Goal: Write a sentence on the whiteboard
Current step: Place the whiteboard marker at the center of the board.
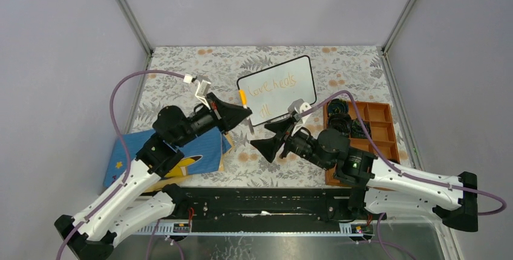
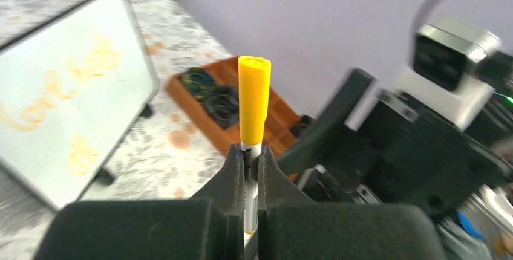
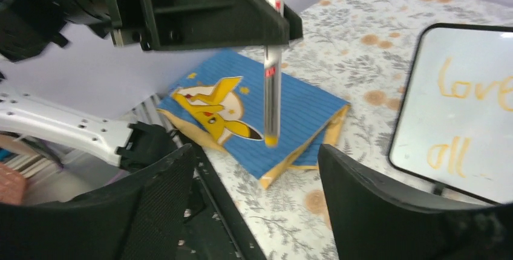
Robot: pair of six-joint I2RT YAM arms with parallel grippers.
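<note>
Looking down from the top camera: small black-framed white whiteboard (image 1: 276, 89) lies skewed near the counter's far edge, with the thin orange cursive sentence (image 1: 272, 84) on it, seemingly complete. Just off its left side the left gripper (image 1: 245, 112) holds an orange-capped clear marker (image 1: 243, 97). Left wrist: jaws pinch the barrel, cap upward. Right wrist: the right gripper (image 3: 257, 157) gapes wide and empty below the marker's lower end, likely just after a handover; blue cartoon-printed cloth (image 3: 302, 115) lies toward the near left corner.
</note>
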